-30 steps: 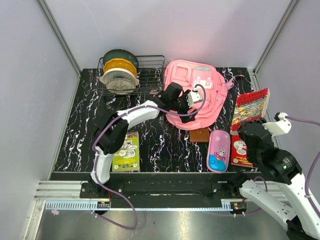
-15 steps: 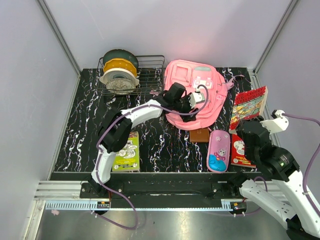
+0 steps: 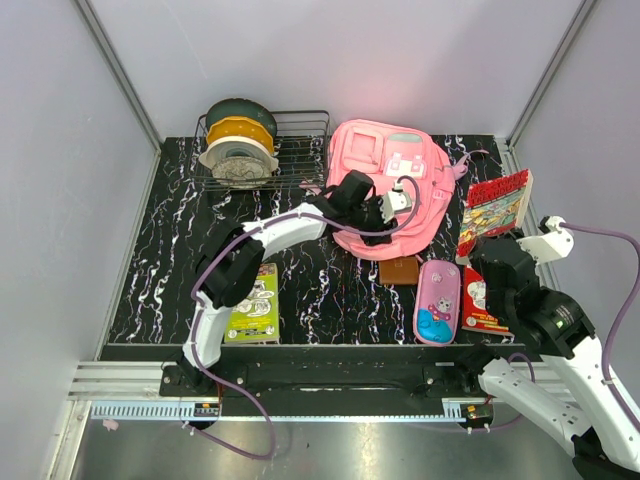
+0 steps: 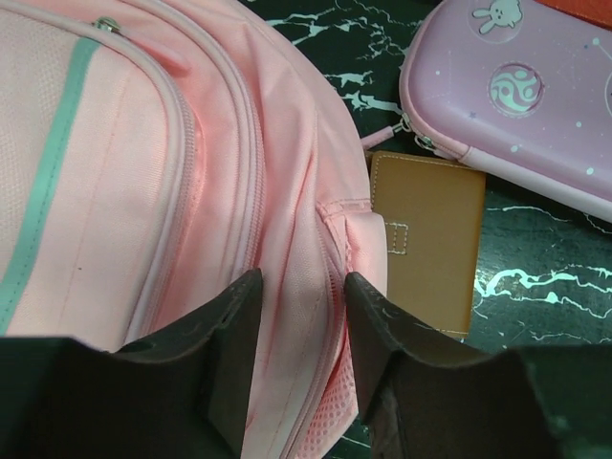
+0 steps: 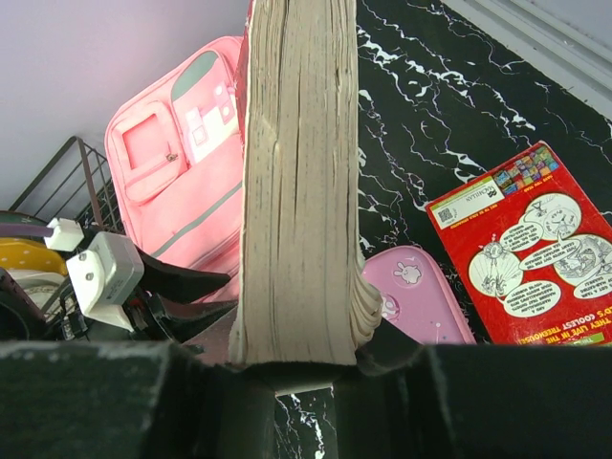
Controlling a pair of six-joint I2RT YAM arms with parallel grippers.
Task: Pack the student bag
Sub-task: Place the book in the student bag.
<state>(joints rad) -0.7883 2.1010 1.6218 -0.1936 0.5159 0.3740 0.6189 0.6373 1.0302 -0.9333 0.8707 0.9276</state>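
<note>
Black marble table [image 3: 300, 262]: our left gripper [image 4: 301, 283] is on the student bag [image 4: 115, 172], fingers apart astride its zip seam, which runs straight ahead of them. Right gripper [image 5: 296, 361] is clamped on a book [image 5: 301, 172] held on edge; the bag lies ahead-left of those fingers. Left is nearer.

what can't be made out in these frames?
Left gripper: jaws straddle a fold of the bag; left wrist view does not show whether they pinch it, and from the top the gripper covers the spot.
Held book: right wrist view shows only page edges; cover print too small from the top.
Flat red book: cut off by the right wrist frame edge; partly under the right arm from the top.
</note>
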